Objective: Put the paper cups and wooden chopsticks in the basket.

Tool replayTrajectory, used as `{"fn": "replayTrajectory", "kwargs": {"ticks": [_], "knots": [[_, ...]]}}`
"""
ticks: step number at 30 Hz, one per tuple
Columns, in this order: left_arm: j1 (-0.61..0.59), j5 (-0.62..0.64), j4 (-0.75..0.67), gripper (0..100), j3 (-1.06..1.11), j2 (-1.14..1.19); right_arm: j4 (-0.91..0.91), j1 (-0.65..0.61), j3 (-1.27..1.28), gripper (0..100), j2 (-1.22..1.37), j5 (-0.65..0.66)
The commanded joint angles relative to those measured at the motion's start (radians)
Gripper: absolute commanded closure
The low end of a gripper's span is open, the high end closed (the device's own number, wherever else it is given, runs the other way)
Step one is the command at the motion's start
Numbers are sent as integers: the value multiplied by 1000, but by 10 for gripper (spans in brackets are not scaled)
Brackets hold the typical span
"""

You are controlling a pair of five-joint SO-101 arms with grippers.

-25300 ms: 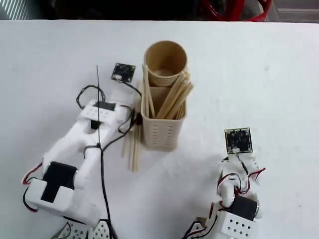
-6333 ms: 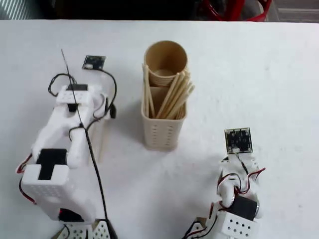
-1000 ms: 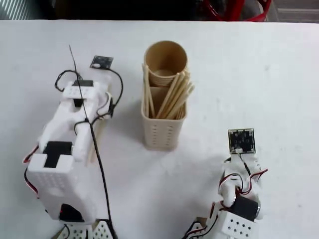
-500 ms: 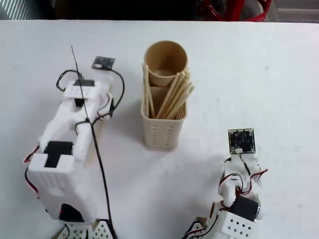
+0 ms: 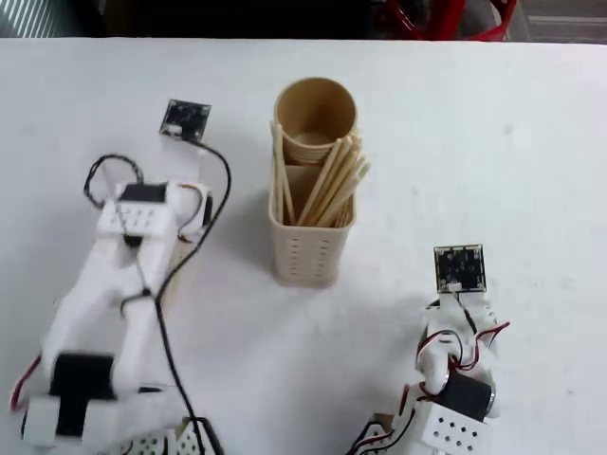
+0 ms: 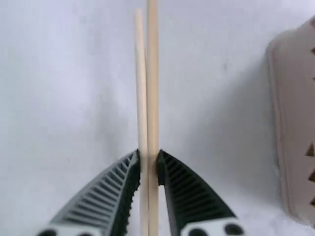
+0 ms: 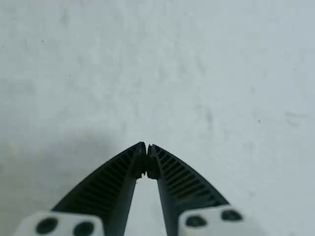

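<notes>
Pulled back toward its base, left hand [image 6: 148,160] gripping chopsticks [image 6: 152,73], right hand [image 7: 146,150] closed

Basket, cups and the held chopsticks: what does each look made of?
Basket: likely moulded plastic, matte beige, with neat rows of small holes in its wall.
Cups: probably paper, matte tan, thin rims, nested in a stack.
Chopsticks in the left tool: pale bare wood or bamboo, slim, straight, no gloss.

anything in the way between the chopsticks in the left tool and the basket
Nothing visible: bare table lies between the chopsticks in the left tool and the basket. Its mouth is crowded, though, with paper cups and more chopsticks.
</notes>
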Motion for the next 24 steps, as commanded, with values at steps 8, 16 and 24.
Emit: {"fn": "replayTrajectory", "kwargs": {"ticks": [8,16,24], "knots": [[36,-5,-31,976,89,-470,5,8,9,981,-5,3],[237,-3,11,976,-187,-561,4,8,9,981,-5,3],[323,-9,104,974,-574,-552,-1,2,9,981,-5,3]]}}
